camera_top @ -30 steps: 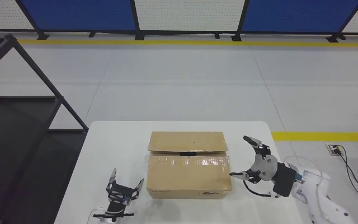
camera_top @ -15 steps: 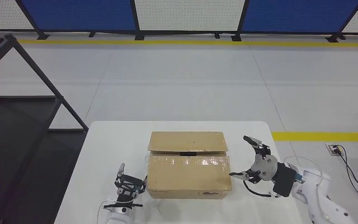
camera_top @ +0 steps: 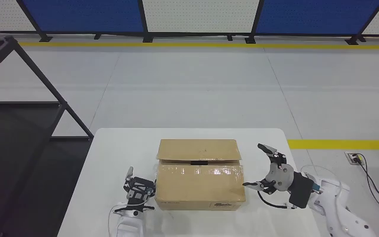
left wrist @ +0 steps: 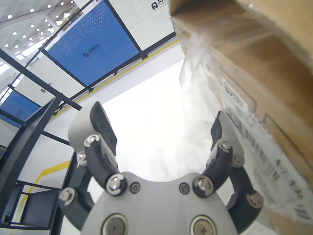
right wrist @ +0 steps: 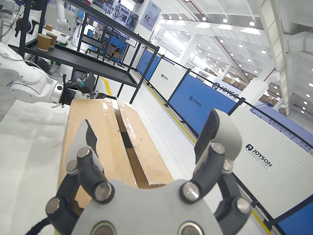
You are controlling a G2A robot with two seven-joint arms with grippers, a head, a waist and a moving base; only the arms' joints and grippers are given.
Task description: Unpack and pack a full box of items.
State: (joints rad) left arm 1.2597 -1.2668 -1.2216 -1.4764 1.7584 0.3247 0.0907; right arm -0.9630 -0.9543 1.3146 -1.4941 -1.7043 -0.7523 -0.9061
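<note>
- A closed brown cardboard box (camera_top: 200, 183) with clear tape over its lid sits at the middle of the white surface (camera_top: 118, 154). Its long sides face 12 and 6 o'clock.
- Seen from above, the lid flap on the 12 o'clock side overhangs the box body a little. A narrow dark gap shows along the seam between the two flaps.
- The left fingers (left wrist: 104, 125) are at the box's 9 o'clock end, low by the surface. They are spread wide with nothing between them.
- In the left wrist view, one of these fingers lies just beside the box's taped, printed side wall. Whether it touches the wall cannot be told.
- The right fingers (right wrist: 210, 133) are at the box's 3 o'clock end, also spread wide and holding nothing.
- In the right wrist view, the right fingers point along the lid towards the far end of the box.
- A black metal shelf rack (camera_top: 35, 118) stands off the surface towards 9 o'clock.
- Blue and white partition panels (camera_top: 201, 15) line the floor at 12 o'clock, with a yellow floor line (camera_top: 177, 43) in front of them.
</note>
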